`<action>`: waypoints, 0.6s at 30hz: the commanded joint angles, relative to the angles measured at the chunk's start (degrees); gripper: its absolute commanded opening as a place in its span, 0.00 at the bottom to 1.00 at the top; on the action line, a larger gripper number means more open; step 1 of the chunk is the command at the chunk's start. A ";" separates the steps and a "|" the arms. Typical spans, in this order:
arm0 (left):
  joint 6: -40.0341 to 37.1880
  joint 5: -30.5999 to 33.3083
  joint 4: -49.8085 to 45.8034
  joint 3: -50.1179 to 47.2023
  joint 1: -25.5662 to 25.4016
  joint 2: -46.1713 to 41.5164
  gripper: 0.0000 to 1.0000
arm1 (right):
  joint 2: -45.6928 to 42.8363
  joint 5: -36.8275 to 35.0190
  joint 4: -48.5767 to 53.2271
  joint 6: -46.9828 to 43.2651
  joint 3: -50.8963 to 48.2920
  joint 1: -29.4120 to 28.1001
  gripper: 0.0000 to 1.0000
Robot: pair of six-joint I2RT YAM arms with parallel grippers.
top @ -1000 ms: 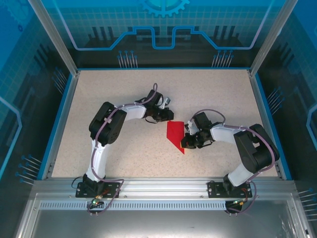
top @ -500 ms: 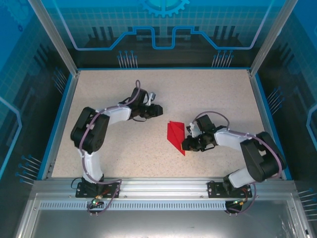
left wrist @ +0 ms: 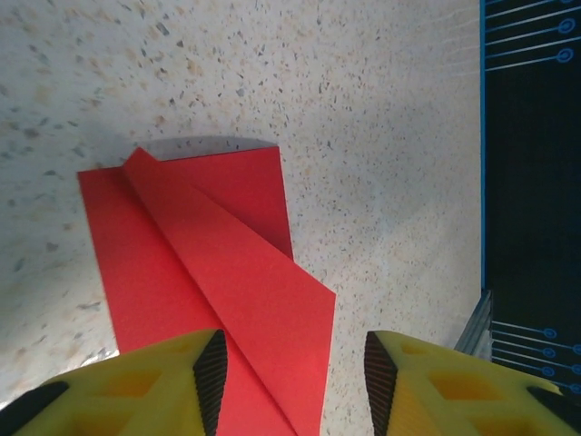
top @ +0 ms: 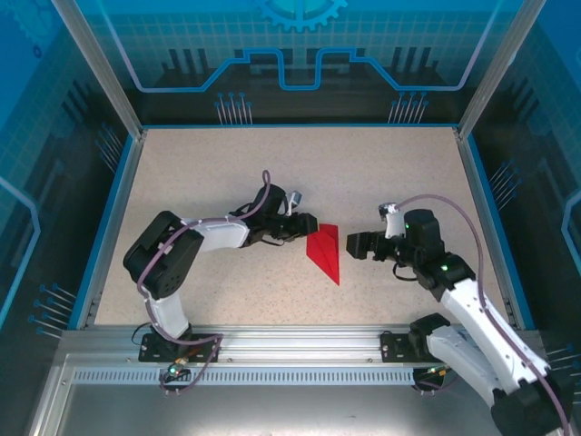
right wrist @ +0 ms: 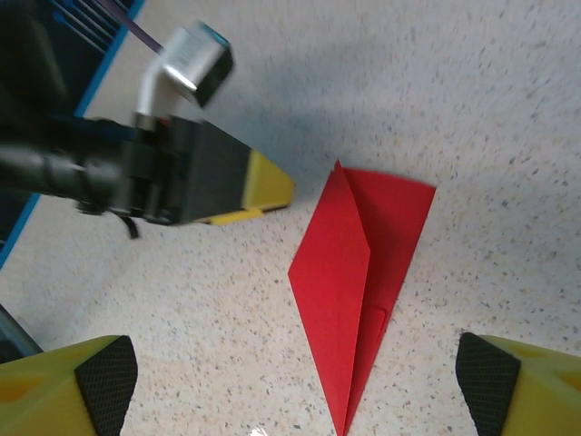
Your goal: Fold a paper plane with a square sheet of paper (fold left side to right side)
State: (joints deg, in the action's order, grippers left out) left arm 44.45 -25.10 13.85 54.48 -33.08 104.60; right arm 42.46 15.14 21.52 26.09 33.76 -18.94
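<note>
While the square sheet of paper (top: 325, 252), creased into a narrow red shape with its point toward the near edge, is lying flat on the speckled table (top: 227, 173) between the 2 arms, the left gripper (top: 306, 227) is reaching to its far left edge, jaws spread apart over the paper. The right gripper (top: 352, 245) is sitting just right of the paper, apart from it, its 2 fingers standing wide and holding nothing.

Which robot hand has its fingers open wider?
The right gripper: its fingers sit at the picture's far corners, while the left gripper's fingers stand closer together.
</note>
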 commanded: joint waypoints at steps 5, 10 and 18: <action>1.12 1.24 -1.47 4.94 -1.37 5.71 0.44 | -6.33 -3.16 7.69 -0.19 -0.52 1.47 0.96; 1.11 2.91 -3.67 5.64 -1.76 6.82 0.45 | -6.94 -2.78 9.91 -1.31 0.51 1.92 0.96; 1.13 4.80 -8.53 8.12 -2.52 8.75 0.48 | -7.48 -2.75 10.30 -1.36 0.08 2.32 0.96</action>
State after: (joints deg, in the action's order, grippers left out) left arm 45.15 -21.58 8.64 60.51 -34.83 111.96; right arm 35.77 12.40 30.35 25.43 33.30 -17.56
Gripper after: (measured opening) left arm 0.479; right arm 0.959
